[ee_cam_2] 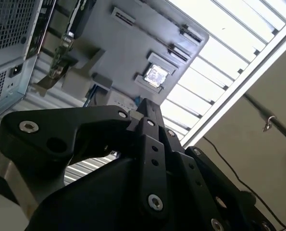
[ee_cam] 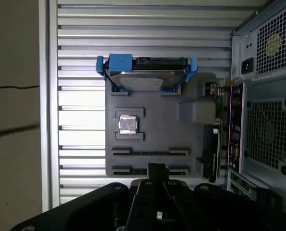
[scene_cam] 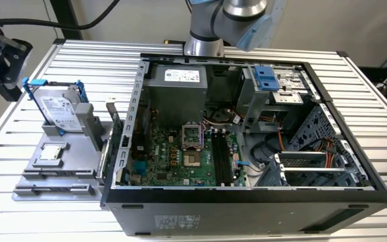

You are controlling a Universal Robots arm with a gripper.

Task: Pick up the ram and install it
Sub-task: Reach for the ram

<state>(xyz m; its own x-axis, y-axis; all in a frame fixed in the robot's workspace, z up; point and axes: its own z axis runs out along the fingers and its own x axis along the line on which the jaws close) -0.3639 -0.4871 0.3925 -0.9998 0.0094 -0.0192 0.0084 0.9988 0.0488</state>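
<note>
Gripper (ee_cam: 156, 169), clenched on nothing, hangs over tray (ee_cam: 157, 120); ram (scene_cam: 217, 157) (seemingly seated on motherboard (scene_cam: 167, 166)) lies inside case (scene_cam: 247, 194).

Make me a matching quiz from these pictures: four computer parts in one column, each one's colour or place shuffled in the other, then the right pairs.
Column one
1. expansion card
2. hard drive
3. processor chip
4. motherboard

Column two
A. green, inside the open case
B. clipped in a blue frame
C. dark, standing on edge at the side of the grey holder nearest the open case
D. small silver square, lying flat on the grey holder

Pairs: 1-C, 2-B, 3-D, 4-A
</note>
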